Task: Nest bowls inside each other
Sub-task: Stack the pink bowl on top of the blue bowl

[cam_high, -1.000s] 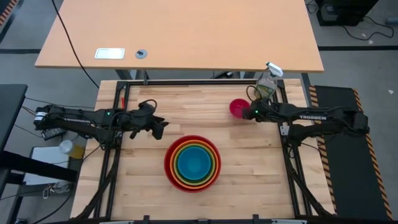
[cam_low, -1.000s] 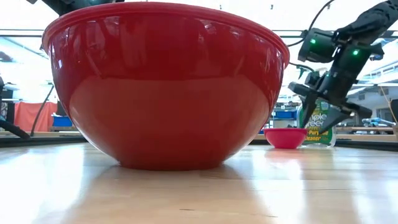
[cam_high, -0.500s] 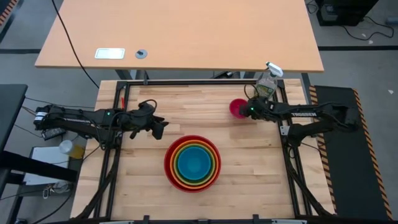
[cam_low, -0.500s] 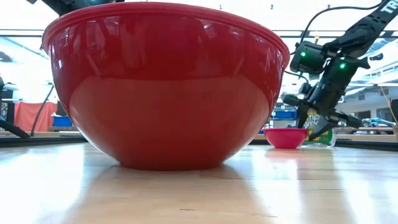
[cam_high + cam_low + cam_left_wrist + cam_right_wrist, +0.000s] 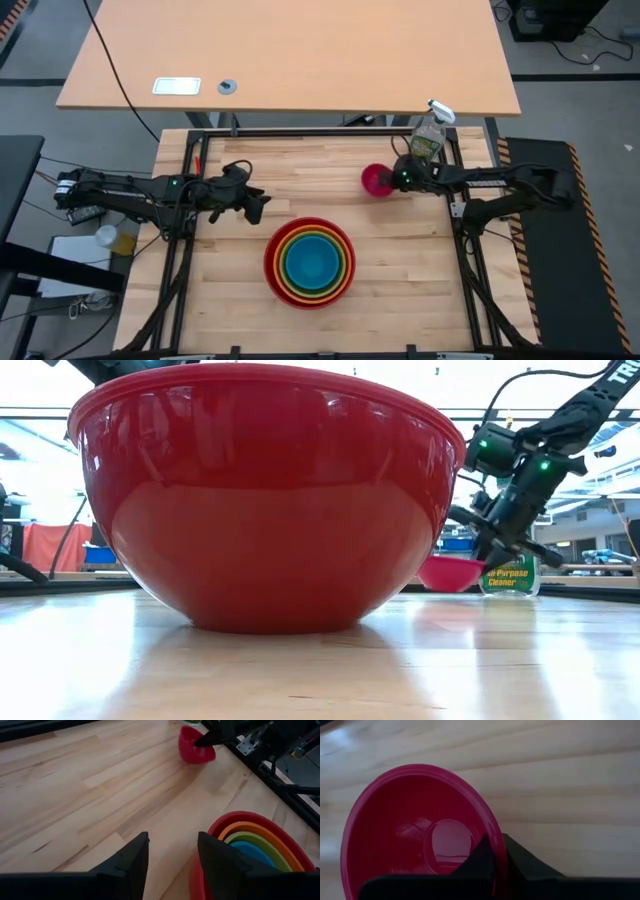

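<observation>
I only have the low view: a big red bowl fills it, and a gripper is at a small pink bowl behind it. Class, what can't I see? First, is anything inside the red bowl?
Observer: Yes. In the high view the red bowl holds orange, green and blue bowls, nested.
Operator: Which arm is at the pink bowl?
Observer: The right gripper; it is shut on the pink bowl at the rim, one finger inside, and the bowl is tilted.
Operator: And the other arm?
Observer: The left gripper is open, left of the red bowl, holding nothing.
</observation>
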Robot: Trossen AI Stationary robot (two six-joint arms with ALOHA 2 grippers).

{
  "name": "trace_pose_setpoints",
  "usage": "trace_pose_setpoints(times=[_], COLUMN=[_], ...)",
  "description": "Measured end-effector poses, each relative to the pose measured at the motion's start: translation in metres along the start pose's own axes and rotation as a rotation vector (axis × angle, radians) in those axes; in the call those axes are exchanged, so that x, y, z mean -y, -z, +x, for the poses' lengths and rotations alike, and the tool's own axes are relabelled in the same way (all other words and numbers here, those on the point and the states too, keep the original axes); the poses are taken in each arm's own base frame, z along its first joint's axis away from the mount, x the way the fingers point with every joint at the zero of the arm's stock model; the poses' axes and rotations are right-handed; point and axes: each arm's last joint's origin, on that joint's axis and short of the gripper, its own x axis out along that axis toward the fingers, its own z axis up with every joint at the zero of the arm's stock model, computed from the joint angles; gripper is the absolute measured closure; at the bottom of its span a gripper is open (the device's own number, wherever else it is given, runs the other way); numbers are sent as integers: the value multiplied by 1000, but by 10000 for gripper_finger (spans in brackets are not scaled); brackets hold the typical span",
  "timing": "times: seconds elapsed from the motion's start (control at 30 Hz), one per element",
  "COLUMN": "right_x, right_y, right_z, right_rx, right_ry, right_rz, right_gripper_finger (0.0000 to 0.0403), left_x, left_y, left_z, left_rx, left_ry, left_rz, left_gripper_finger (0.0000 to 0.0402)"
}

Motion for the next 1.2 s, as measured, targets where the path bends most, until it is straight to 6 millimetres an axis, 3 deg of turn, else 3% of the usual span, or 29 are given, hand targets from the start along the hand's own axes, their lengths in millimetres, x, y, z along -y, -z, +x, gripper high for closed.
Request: trace_pose_setpoints(times=[0.17,0.4,0.6,0.77,0.93,1.07,1.2], right_x=[-29,-103,-160,-213,-256,-275,-279], right_y=[-3,-10,-6,18,45,68,94], right_z=[-15,-54,-69,-76,-70,-60,-49], right_rx=[-38,-2,-23,-107,-186,-263,-329], right_ry=[-163,-418,-503,-508,-469,-471,-505], right_rz=[-141,-389,-494,-697,-898,-1059,-1237], right_gripper_finger=[381,384,380,382,382,381,381], left_x=[-1,-4,-4,-5,-8,-10,-11], left_y=[1,1,0,1,4,6,7], left_z=[0,0,0,0,0,-1,-1], left_rx=[-6,17,32,25,-7,-25,-30], left_ry=[-15,-61,-82,-89,-119,-136,-142], left_rz=[27,63,88,92,111,100,47], left_gripper_finger=[230,230,230,230,230,230,230])
